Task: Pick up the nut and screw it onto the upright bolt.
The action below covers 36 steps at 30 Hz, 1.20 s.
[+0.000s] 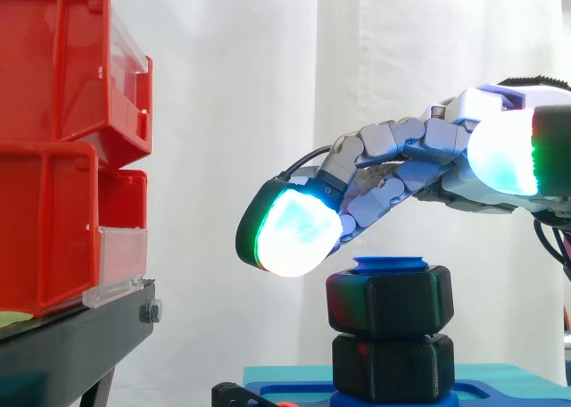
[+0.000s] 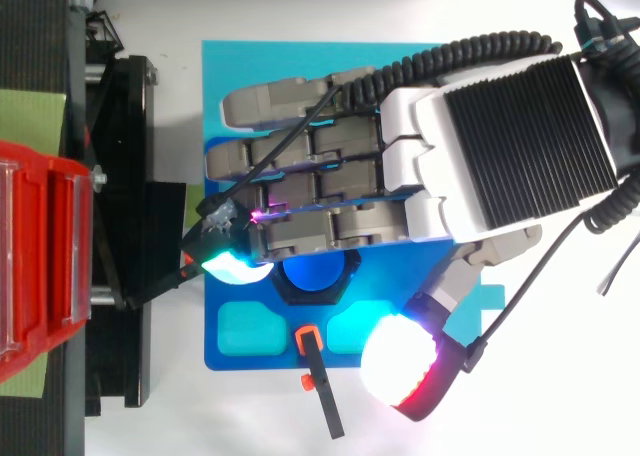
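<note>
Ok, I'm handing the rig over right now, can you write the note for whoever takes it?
Hand: open, fingers stretched over the nut, holding nothing.
Nut: on the upright blue bolt, whose tip shows above it; it sits on a second black nut over the blue base.
Done: nut is on the bolt.
Left: check whether it turns further, then lift the hand clear.

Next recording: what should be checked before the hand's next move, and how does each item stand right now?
1. Bolt upright on the blue base: ok.
2. Upper nut on the bolt, above the lower nut: ok.
3. Hand over the upper nut: ok.
4. Hand closed on the upper nut: not ok, it is open.
5. Fingertip pad touching the upper nut: cannot tell.
</note>
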{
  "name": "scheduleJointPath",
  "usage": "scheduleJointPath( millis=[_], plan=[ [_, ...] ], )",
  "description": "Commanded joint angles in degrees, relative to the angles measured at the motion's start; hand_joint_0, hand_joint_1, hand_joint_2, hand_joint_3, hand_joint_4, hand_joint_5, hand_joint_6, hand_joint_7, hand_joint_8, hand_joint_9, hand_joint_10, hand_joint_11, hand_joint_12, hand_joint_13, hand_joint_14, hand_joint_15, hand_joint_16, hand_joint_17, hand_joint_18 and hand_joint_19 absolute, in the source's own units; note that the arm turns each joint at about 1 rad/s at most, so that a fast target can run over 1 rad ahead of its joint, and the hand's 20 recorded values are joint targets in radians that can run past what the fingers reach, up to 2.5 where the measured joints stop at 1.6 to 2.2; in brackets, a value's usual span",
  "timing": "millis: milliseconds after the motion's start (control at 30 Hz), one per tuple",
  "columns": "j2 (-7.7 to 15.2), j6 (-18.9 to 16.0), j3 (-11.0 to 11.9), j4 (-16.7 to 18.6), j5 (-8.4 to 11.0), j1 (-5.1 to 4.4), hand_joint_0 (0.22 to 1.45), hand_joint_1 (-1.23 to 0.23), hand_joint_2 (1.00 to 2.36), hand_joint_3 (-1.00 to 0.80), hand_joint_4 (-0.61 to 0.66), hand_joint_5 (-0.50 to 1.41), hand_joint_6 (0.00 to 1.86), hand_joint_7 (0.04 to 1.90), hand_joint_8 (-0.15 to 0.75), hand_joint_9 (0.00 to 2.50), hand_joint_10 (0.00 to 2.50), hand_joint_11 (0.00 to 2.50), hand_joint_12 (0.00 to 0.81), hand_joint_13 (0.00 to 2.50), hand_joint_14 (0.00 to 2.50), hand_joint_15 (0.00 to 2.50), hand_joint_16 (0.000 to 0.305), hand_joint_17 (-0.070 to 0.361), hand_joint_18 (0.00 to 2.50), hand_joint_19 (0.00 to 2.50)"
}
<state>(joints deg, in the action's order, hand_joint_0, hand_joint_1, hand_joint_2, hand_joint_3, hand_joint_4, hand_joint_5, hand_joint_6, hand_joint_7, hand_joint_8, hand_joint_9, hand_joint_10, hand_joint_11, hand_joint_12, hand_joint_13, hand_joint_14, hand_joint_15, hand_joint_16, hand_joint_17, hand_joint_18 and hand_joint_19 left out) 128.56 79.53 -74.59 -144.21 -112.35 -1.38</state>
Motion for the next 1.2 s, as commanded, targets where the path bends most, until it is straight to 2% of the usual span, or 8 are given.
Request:
scheduleJointPath(
  millis=[0,367,433,600,867,900,1033,1167],
  plan=[
    [0.0,0.0,0.0,0.0,0.02,-0.03,0.48,-0.05,1.00,-0.50,0.21,-0.12,0.50,0.76,0.248,0.62,0.00,0.00,0.296,0.43,0.00,0.00,0.033,0.074,0.20,0.00],
    [-0.1,0.2,0.0,-1.6,-0.24,0.94,0.48,-0.05,1.00,-0.50,0.21,-0.11,0.50,0.78,0.249,0.62,0.00,0.00,0.297,0.44,0.00,0.00,0.033,0.075,0.20,0.00],
    [-0.1,0.2,0.0,-2.0,-0.33,1.20,0.48,-0.05,1.00,-0.50,0.23,-0.10,0.50,0.83,0.255,0.63,0.00,0.00,0.296,0.44,0.00,0.00,0.033,0.074,0.20,0.00],
    [-0.1,0.2,0.0,-3.2,-0.42,1.91,0.48,-0.07,1.00,-0.50,0.26,-0.07,0.50,1.11,0.266,0.67,0.00,0.00,0.283,0.47,0.00,0.00,0.031,0.069,0.21,0.00],
    [0.0,0.5,0.0,-3.5,-0.59,2.52,0.50,-0.10,1.00,-0.50,0.22,0.01,0.50,1.27,0.273,0.79,0.00,0.00,0.256,0.56,0.00,0.00,0.026,0.059,0.29,0.00],
    [-0.1,0.5,0.0,-3.5,-0.59,2.87,0.50,-0.11,1.00,-0.50,0.21,0.02,0.50,1.29,0.275,0.82,0.00,0.00,0.252,0.57,0.00,0.00,0.025,0.057,0.30,0.00],
    [-0.1,0.5,0.0,-3.3,-1.38,3.49,0.51,-0.12,1.00,-0.50,0.17,0.04,0.52,1.32,0.274,0.92,0.00,0.00,0.237,0.62,0.00,0.00,0.023,0.052,0.36,0.00],
    [-0.1,0.5,0.0,-3.1,-2.35,4.10,0.52,-0.16,1.00,-0.50,0.12,0.05,0.58,1.21,0.249,1.08,0.00,0.00,0.198,0.74,0.00,0.00,0.019,0.042,0.48,0.00]
  ],
)
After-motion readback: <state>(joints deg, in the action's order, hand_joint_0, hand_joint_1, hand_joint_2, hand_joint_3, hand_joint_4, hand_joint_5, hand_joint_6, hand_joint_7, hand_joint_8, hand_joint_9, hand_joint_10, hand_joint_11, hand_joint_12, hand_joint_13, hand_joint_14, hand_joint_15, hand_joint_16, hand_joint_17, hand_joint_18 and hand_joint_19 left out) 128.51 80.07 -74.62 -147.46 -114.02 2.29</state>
